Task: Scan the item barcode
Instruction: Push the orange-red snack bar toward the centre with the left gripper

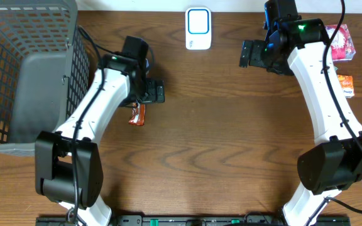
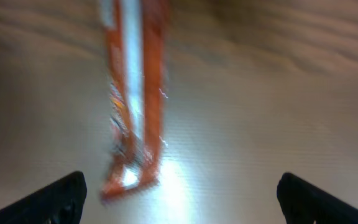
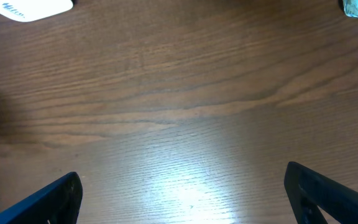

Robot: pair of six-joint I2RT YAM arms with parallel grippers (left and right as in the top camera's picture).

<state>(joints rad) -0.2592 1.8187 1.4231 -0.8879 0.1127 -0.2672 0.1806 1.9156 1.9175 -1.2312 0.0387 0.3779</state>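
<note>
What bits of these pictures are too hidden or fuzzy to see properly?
- Orange snack packet: left wrist view, blurred, top cut off; no barcode readable. Overhead, the left arm covers part of it.
- White device: right wrist view, cut off by the top edge.
- Pink packet: overhead, partly behind the right arm; print too small.

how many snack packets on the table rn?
3. A long orange foil packet just ahead of the open left gripper; a pink-red packet at the far-right edge; a small orange packet just below it in the overhead view. Others may be hidden.
</note>
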